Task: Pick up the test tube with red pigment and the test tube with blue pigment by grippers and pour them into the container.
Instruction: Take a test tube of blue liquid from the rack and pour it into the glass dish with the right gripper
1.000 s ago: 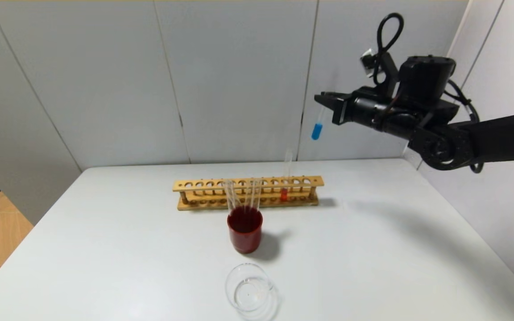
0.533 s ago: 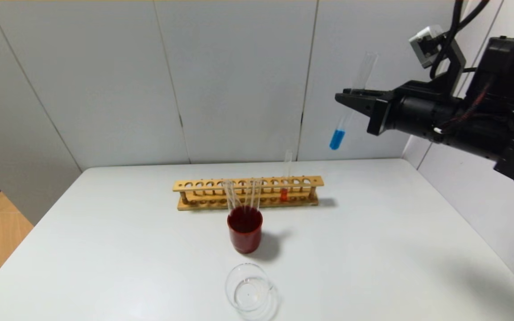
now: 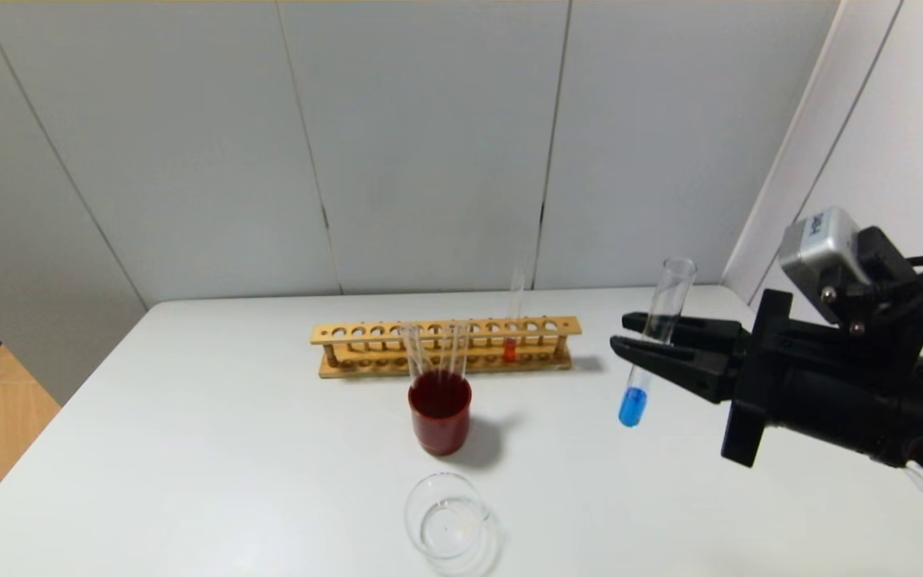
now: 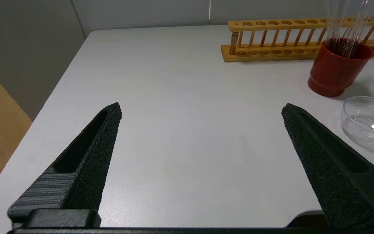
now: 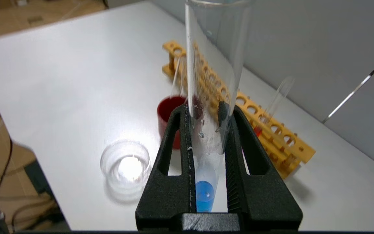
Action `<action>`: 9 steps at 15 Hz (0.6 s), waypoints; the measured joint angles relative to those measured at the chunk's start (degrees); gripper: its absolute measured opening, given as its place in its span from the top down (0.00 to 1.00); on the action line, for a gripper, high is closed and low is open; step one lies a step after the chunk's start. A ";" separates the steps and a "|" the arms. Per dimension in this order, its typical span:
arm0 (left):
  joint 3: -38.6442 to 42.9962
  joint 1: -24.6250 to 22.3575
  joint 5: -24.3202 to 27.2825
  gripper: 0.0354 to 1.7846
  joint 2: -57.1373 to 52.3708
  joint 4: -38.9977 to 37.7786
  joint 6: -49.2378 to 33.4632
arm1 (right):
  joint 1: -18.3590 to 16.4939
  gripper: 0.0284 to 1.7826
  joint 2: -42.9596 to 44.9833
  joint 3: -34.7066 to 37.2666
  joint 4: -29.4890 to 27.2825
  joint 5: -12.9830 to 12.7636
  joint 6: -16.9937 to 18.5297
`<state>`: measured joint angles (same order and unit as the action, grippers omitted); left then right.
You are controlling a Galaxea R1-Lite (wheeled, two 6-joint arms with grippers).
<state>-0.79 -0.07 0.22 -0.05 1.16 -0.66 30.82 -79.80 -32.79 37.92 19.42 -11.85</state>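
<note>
A white table [image 3: 229, 449] seen from the robot's head. The right gripper [image 3: 644, 346] hangs above the table's right side with its fingers clamped on the test tube with blue pigment [image 3: 652, 353], gripping it around mid-length. The tube is held nearly upright, open mouth up and leaning slightly to the right, with the blue liquid pooled in the rounded bottom below the fingers.

The container [image 3: 445, 524], a small clear glass dish, sits near the front edge at the table's middle. From the gripped tube it lies to the left and toward the front edge, well apart and lower. The right arm is plainly the nearer one to pour with. By my judgement, the tube has to travel left and forward until its mouth is over the dish, then tip.

Just behind the dish, nearer the table's middle, stands a dark red cup [image 3: 440, 421] holding colourless tubes. Behind it, toward the back edge, a wooden rack [image 3: 445, 346] holds the test tube with red pigment [image 3: 512, 328], upright near the rack's right end.

The left gripper [image 4: 200, 113] hovers over the table's left side, fingers wide apart, holding nothing.
</note>
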 joint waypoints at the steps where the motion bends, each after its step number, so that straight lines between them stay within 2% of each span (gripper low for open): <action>1: 0.00 0.00 0.02 0.02 0.00 -0.01 -0.02 | 0.35 0.82 0.41 1.90 0.02 0.06 -1.68; 6: 0.00 0.00 0.02 0.02 0.00 -0.01 0.00 | 1.32 0.82 -3.91 4.08 0.02 0.30 -6.84; 9: 0.00 0.00 0.00 0.02 0.00 -0.01 -0.05 | 3.58 0.82 -8.05 2.84 -0.48 0.20 -10.03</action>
<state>-0.79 -0.07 0.22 -0.05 1.15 -0.71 34.40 -87.85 -29.95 37.45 19.61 -21.88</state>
